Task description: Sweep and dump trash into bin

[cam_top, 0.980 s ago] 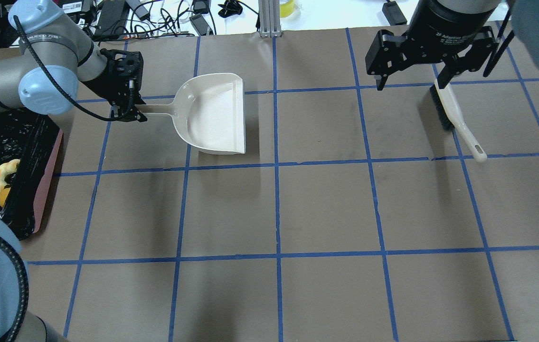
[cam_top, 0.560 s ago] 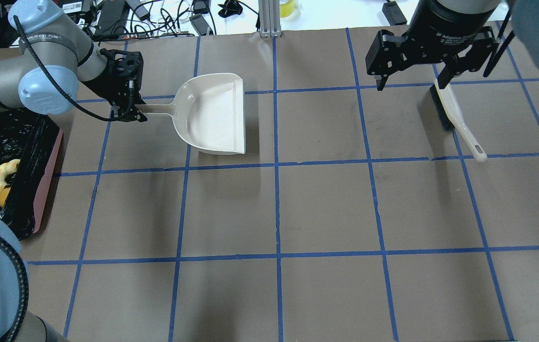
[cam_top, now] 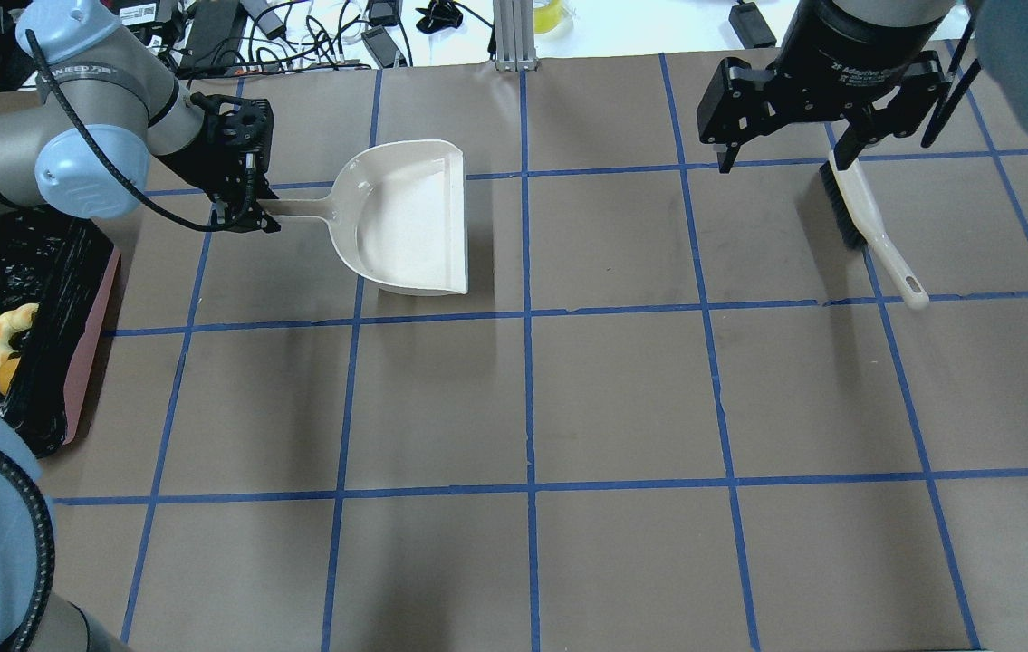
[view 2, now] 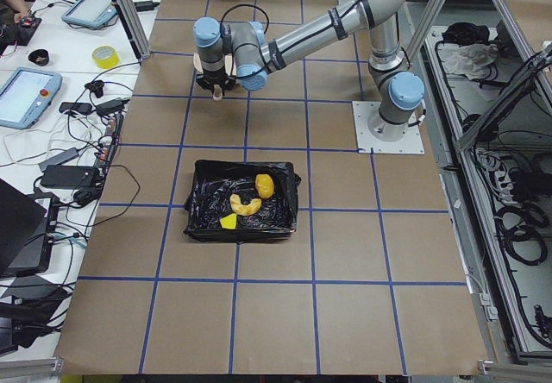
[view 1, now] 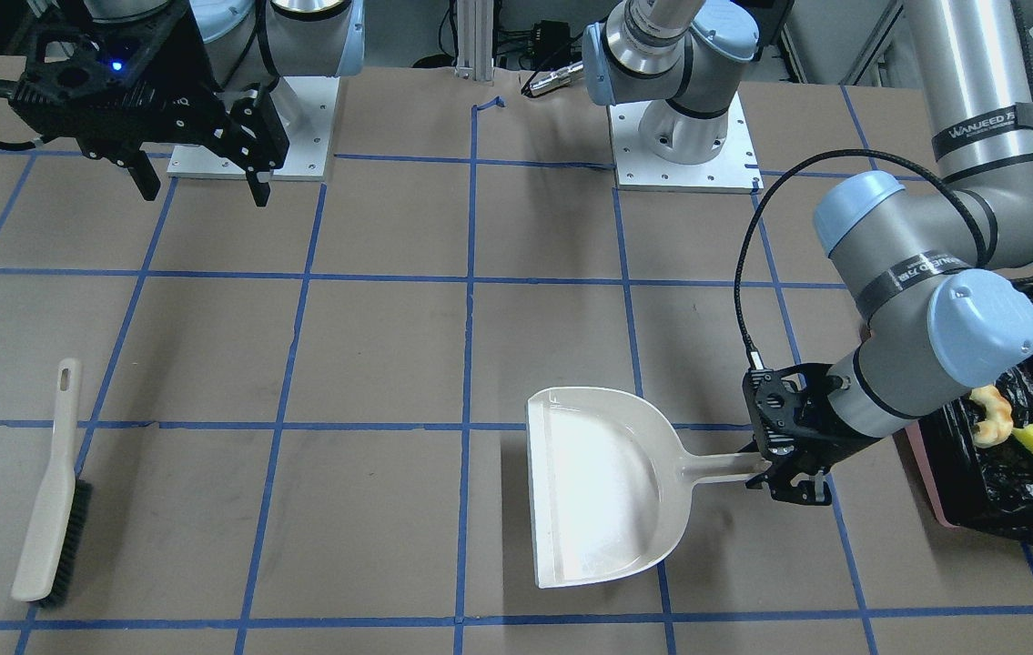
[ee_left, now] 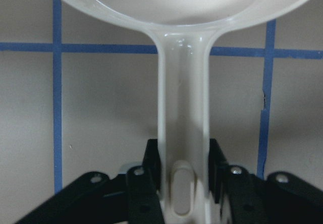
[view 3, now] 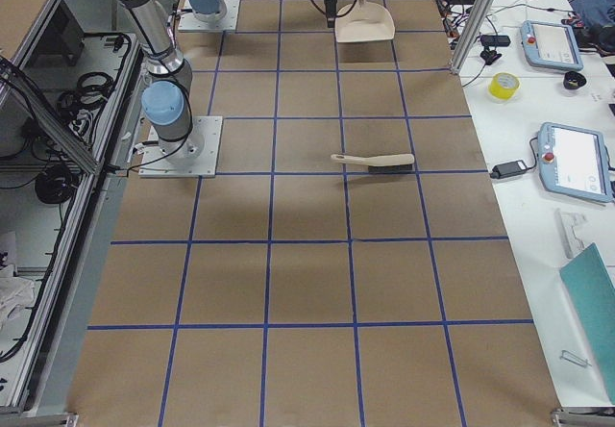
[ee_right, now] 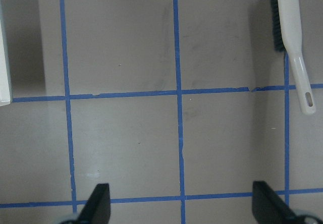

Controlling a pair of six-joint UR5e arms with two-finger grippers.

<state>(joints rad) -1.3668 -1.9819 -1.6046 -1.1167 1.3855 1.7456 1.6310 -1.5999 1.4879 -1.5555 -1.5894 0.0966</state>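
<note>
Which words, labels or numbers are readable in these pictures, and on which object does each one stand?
"WANJEED": on the black strap around the left arm.
"2F Adaptive": on the label of the right gripper; the rest of it and the smaller lines below are too blurred.
The second strap, on the same arm: too tilted to read surely.
The dustpan and the brush show no text.

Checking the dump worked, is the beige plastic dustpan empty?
Empty: the beige plastic dustpan shows only bare floor, front and overhead.
</note>
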